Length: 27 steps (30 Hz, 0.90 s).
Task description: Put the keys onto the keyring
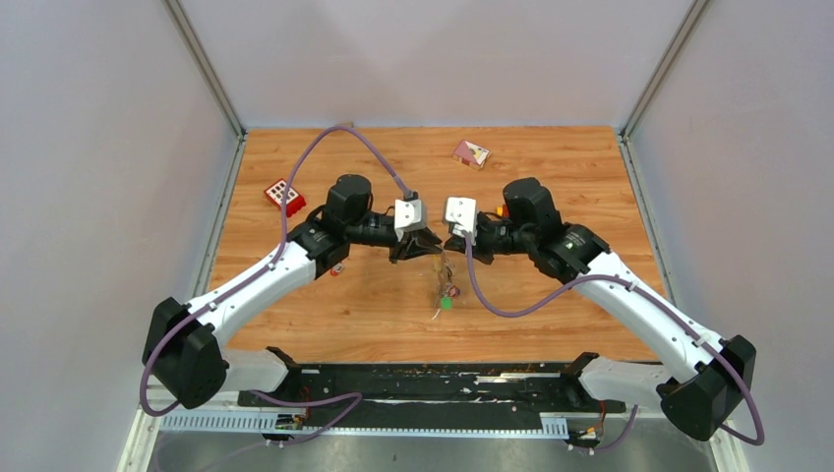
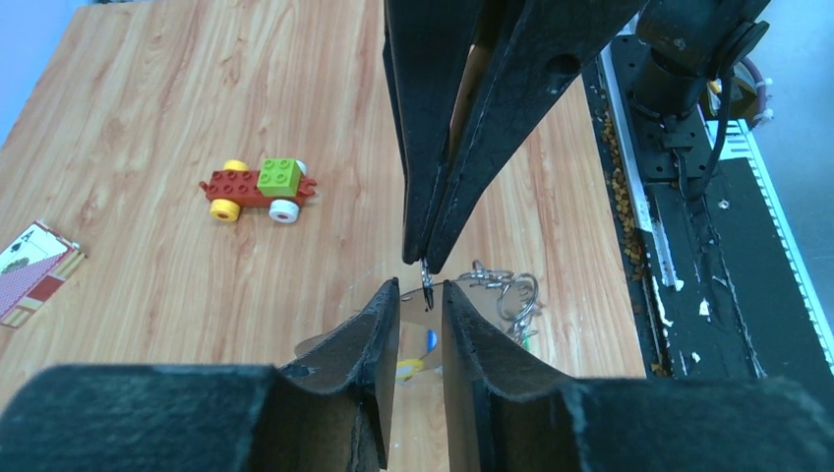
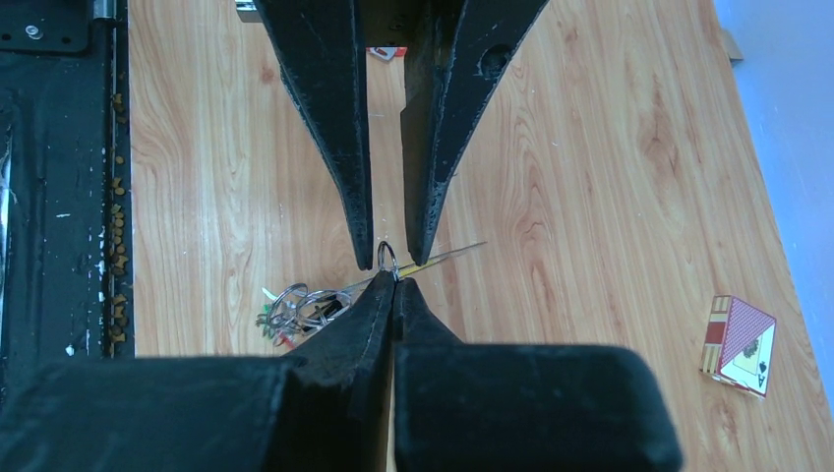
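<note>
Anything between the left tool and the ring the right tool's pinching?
Nothing visible. The left tool stands open astride the ring, with bare gaps on both sides. The shut right tool grips the ring from the opposite side.

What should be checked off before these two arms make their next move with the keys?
1. Right gripper shut on the small metal ring: ok.
2. Ring sits between the left gripper's open jaws: ok.
3. Left gripper clamped on the ring: not ok, gaps show on both sides.
4. Bunch of keys joined to the held ring: cannot tell.
5. Toy car and card box well clear of both grippers: ok.
</note>
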### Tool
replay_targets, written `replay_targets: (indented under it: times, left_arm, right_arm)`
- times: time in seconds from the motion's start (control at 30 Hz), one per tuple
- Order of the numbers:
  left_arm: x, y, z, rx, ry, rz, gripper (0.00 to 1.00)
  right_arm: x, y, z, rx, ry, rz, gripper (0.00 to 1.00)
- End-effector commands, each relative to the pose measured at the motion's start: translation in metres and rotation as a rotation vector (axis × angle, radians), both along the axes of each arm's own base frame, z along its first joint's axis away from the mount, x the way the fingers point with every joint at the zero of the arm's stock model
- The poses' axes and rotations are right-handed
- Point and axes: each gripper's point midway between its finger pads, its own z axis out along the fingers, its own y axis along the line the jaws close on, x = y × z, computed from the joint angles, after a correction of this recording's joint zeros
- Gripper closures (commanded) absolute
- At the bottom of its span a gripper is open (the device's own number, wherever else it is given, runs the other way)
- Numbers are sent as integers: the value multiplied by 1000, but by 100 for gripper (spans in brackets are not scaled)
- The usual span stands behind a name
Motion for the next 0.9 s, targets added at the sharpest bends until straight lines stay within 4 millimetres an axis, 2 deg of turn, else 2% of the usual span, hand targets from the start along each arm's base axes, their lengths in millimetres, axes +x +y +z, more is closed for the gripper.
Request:
replay_targets:
  times: [0.0,0.33,0.53,0.57,0.73,0.87]
  left_arm:
    - [-4,-8,15,-40,-20,-23,72]
    - [-1,-9,8,-28,-9,-5,100]
    - [2,-6,8,-21,-26,22,100]
    - [2,-5,9,-21,-33,23,100]
    - [-3,0,13,-19,-88,10,100]
    - [-10,3,15,-33,-112,-10,100]
  right_arm:
    - [-2,7,22,75,-54,25,100]
    - [-2,6,20,78,-60,19,100]
    - [-1,3,18,75,-66,2,100]
    - [-1,2,17,72,-69,-4,98]
    - [-3,-9,10,46,-92,-20,76]
    - [-14,-12,4,46,-95,21,66]
